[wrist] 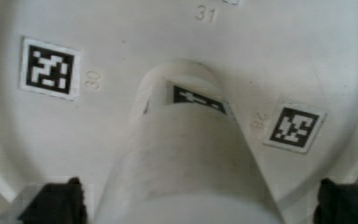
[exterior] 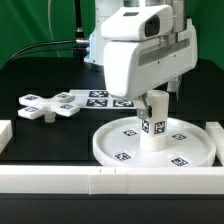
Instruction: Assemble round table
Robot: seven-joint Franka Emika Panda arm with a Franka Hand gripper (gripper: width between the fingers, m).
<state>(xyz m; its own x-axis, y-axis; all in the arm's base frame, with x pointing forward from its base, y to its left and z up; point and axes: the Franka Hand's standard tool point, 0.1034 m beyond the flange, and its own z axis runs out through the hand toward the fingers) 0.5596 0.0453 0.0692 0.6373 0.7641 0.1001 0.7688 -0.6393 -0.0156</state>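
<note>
The large round rimmed disc (exterior: 195, 150) lies on the black table at the exterior view's right. The short thick post (exterior: 153, 128) stands upright at its centre. My gripper (exterior: 152, 100) hangs straight above and reaches down over the post's top. In the wrist view the post (wrist: 194, 150) rises between my two black fingertips (wrist: 59, 203), with the disc (wrist: 123, 40) beneath it. My gripper (wrist: 201, 205) is open, with a gap showing on each side of the post. The four-armed cross piece (exterior: 48, 106) stands raised on its short stem on the table at the exterior view's left.
The marker board (exterior: 105, 99) lies behind the disc, partly hidden by the arm. Long white border blocks run along the front (exterior: 60, 180) and stand at the exterior view's right (exterior: 214, 135) and left (exterior: 4, 132).
</note>
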